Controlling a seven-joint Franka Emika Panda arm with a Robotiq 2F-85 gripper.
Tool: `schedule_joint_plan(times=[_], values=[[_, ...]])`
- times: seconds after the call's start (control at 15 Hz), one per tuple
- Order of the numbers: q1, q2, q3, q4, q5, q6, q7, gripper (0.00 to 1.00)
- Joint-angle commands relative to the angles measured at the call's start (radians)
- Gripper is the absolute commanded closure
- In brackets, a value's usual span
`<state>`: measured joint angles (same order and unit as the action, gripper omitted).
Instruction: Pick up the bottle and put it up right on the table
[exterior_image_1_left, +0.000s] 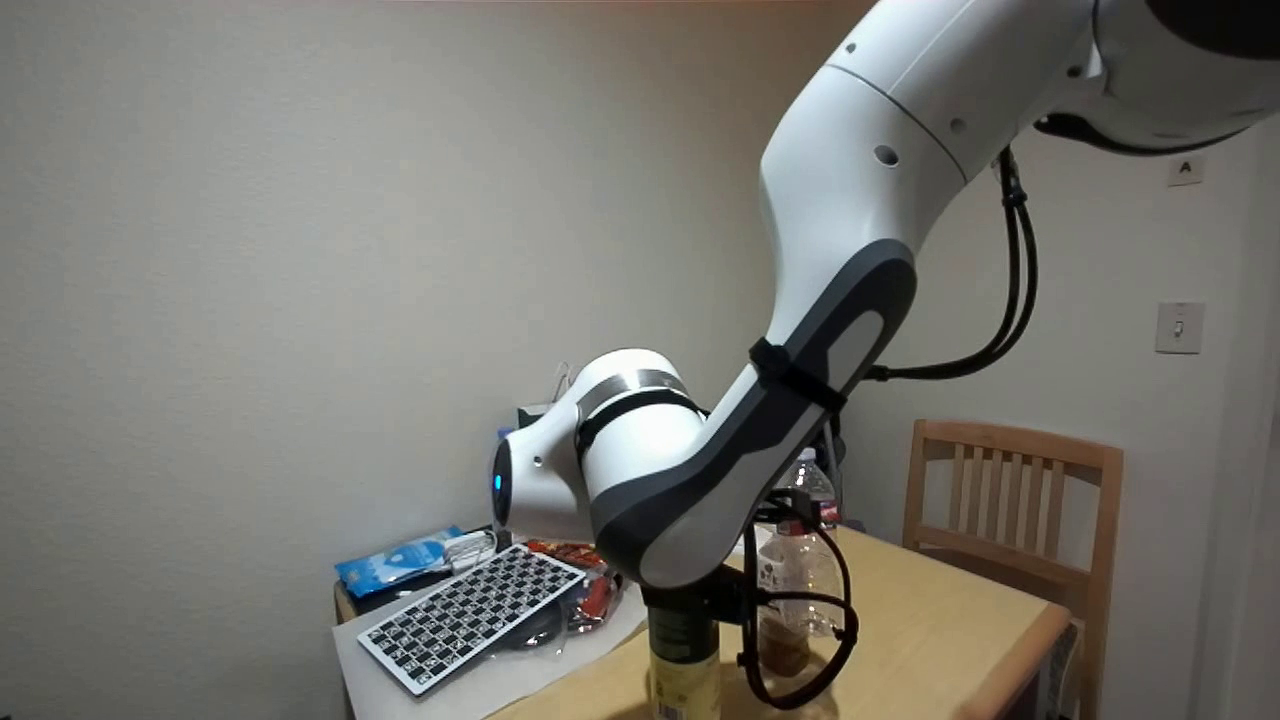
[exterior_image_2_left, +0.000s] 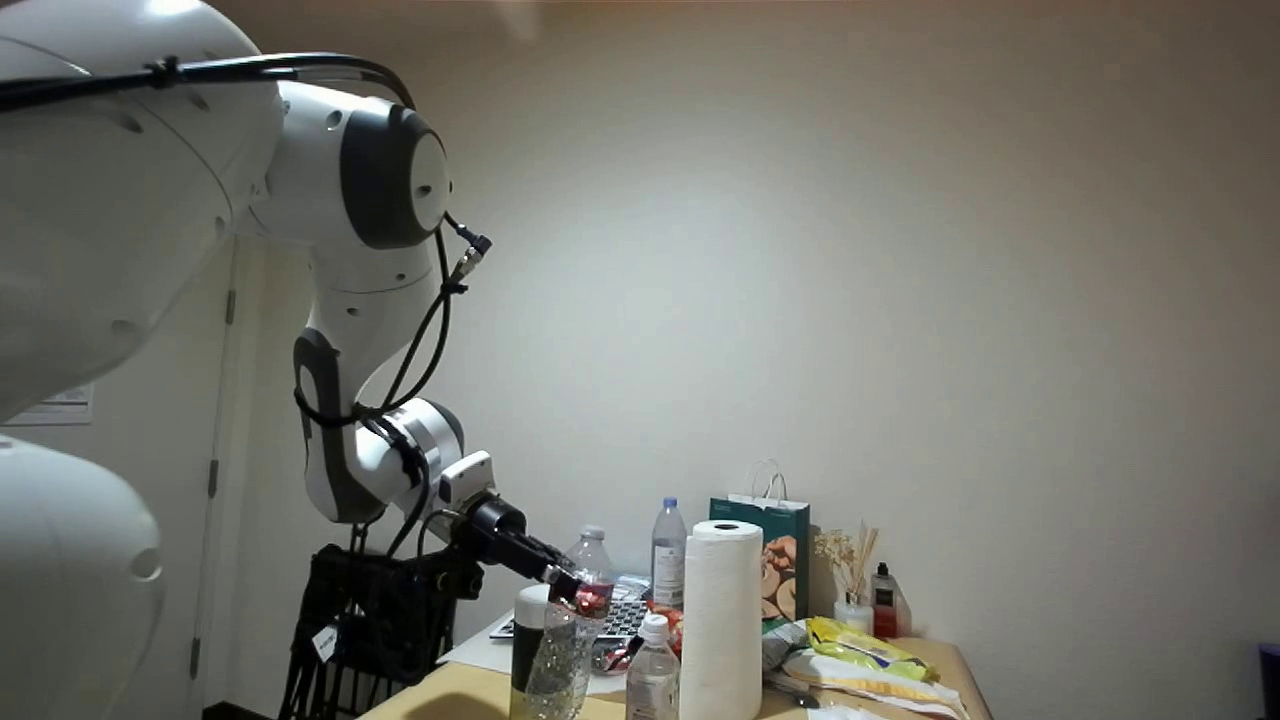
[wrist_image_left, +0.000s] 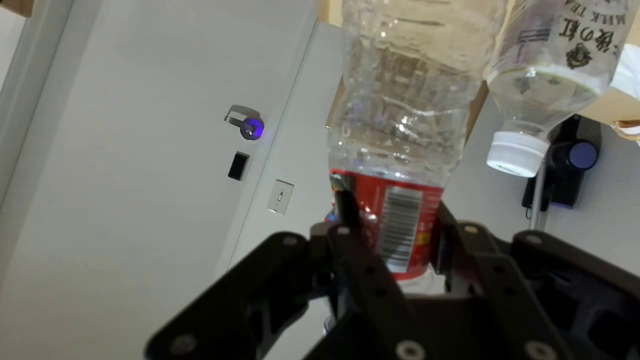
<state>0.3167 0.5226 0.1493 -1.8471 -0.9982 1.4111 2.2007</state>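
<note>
Clamping the clear bottle (wrist_image_left: 405, 130) around its red label (wrist_image_left: 395, 225) in jaws closed to its width, cap (exterior_image_2_left: 593, 533) up, lower body (exterior_image_2_left: 562, 662) slightly aslant beneath them, on or just over the table (exterior_image_1_left: 930, 600) (cannot tell which), likely needing that long axis squared before release.

A light wooden table (exterior_image_1_left: 940, 610) carries a paper towel roll (exterior_image_2_left: 722, 630) and, near it, a milk tea bottle (wrist_image_left: 555, 80). A white sheet (exterior_image_1_left: 375, 682) covers one edge; a dried-flower pot (exterior_image_2_left: 853, 614) stands near a wall-side corner.
</note>
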Motion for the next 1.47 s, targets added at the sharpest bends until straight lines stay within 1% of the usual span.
schedule_joint_plan(times=[0.0, 0.2, 0.27, 0.6, 0.67, 0.73, 0.87, 1.2, 1.4], values=[[0.012, 0.02, 0.004, 0.016, -0.042, -0.01, -0.04, 0.91], [0.021, 0.03, 0.008, 0.013, -0.074, -0.007, -0.051, 0.91], [0.021, 0.023, 0.015, 0.0, -0.09, 0.018, -0.057, 0.91], [0.028, 0.033, 0.031, -0.003, -0.144, 0.039, -0.095, 0.91], [0.027, 0.033, 0.033, -0.003, -0.148, 0.041, -0.1, 0.82], [0.027, 0.034, 0.034, -0.003, -0.152, 0.042, -0.103, 0.43], [0.024, 0.033, 0.035, -0.003, -0.155, 0.046, -0.112, 0.34], [0.02, 0.031, 0.035, -0.003, -0.163, 0.049, -0.114, 0.02], [0.02, 0.031, 0.035, -0.003, -0.165, 0.048, -0.113, 0.0]])
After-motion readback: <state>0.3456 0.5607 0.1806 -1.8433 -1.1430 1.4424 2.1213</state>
